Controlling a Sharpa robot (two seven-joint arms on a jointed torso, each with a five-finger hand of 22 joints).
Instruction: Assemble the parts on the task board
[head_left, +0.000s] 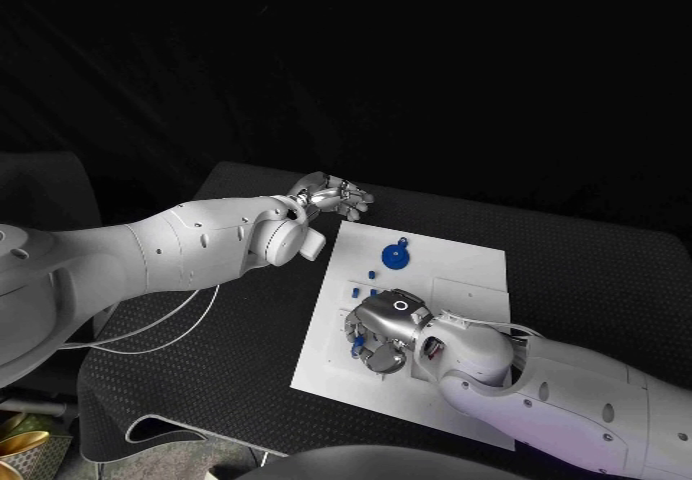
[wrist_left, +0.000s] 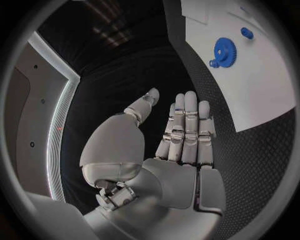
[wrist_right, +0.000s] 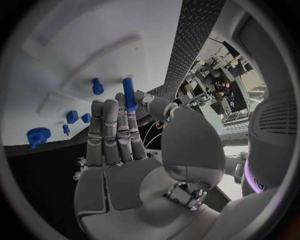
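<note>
**Right robot hand holds a blue peg over the task board; left robot hand waits open beside it**

Head view: The white task board (head_left: 433, 330) lies in the middle of the black surface (head_left: 216, 380). The right robot hand (head_left: 382, 330) hangs over the near left part of the board, palm down, with a bit of blue showing at its fingers. A blue gear (head_left: 394, 257) sits on the far part of the board, and a few small blue parts (head_left: 355, 291) stand in a loose triangle between the gear and the right robot hand. The left robot hand (head_left: 335, 196) is off the board, over the surface just beyond the board's far left corner, and nothing is in it.

Left wrist view: The left robot hand (wrist_left: 181, 135) is flat, its fingers straight and close together and the thumb set apart, holding nothing. The blue gear (wrist_left: 226, 51) lies on the board (wrist_left: 262, 90), well apart from the fingertips.

Right wrist view: The right robot hand (wrist_right: 119, 145) pinches a long blue peg (wrist_right: 129, 93) between thumb and a fingertip, the peg upright above the board (wrist_right: 81, 60). A second blue peg (wrist_right: 97, 86) stands in the board just beside it. Small blue parts (wrist_right: 72, 117) and the gear (wrist_right: 37, 136) sit farther along the board.
</note>
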